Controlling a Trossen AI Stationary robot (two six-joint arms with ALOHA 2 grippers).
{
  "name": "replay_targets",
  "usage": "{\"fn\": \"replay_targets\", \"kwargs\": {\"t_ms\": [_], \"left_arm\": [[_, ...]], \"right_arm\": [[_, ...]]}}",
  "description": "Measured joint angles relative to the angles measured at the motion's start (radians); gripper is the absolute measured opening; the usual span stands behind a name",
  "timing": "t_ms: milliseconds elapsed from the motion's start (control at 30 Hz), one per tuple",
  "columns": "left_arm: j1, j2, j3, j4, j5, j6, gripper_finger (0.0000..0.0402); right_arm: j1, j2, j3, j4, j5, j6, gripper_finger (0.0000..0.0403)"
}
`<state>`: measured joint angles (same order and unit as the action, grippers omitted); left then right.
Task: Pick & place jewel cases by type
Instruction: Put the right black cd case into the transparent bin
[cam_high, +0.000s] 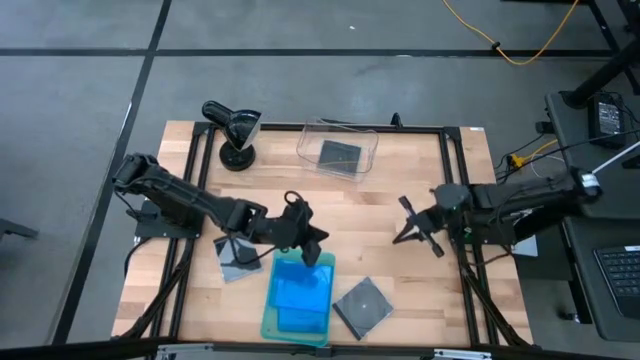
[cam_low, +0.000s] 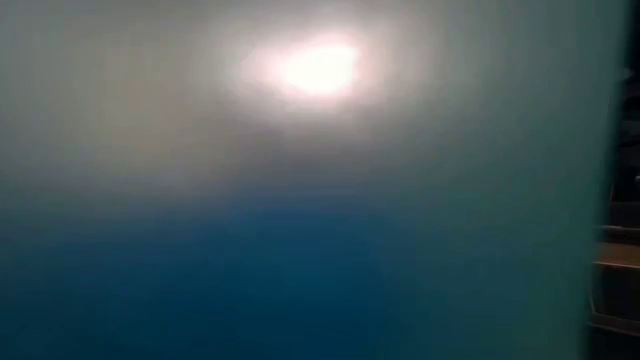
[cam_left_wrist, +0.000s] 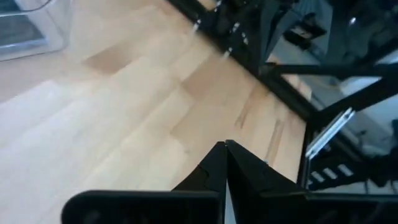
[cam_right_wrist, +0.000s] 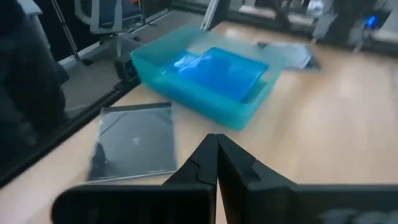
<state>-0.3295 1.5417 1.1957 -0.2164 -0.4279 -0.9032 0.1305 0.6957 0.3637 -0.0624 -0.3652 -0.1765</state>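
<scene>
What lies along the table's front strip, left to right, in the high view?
Grey jewel case → pale green tray holding blue jewel cases → second grey jewel case.

Bright blue jewel cases (cam_high: 302, 288) – pale teal tray (cam_high: 271, 318) – light wood table (cam_high: 400, 290)

grey floor (cam_high: 80, 150), yellow cable (cam_high: 520, 50)
</scene>
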Motion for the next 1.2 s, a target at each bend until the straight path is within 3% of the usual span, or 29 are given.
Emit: {"fn": "replay_targets", "kwargs": {"t_ms": [200, 467, 833, 1033, 1200], "left_arm": [[-0.017, 0.000, 0.000, -0.072, 0.021, 0.052, 0.0003], [-0.005, -0.001, 0.000, -0.107, 0.068, 0.134, 0.0003], [0.047, -0.027, -0.001, -0.105, 0.118, 0.221, 0.0003], [0.051, -0.037, 0.000, -0.109, 0.128, 0.236, 0.0003], [0.051, -0.037, 0.000, -0.111, 0.142, 0.237, 0.0003]], "right_arm": [[0.221, 0.136, 0.000, 0.121, 0.141, 0.183, 0.0009], [0.424, 0.454, 0.030, 0.371, 0.307, 0.367, 0.0009], [0.470, 0.901, 0.249, 0.372, 0.192, 0.387, 0.0009], [0.470, 1.042, 0.326, 0.363, 0.148, 0.410, 0.0009], [0.462, 1.085, 0.339, 0.357, 0.142, 0.428, 0.0009]]}}
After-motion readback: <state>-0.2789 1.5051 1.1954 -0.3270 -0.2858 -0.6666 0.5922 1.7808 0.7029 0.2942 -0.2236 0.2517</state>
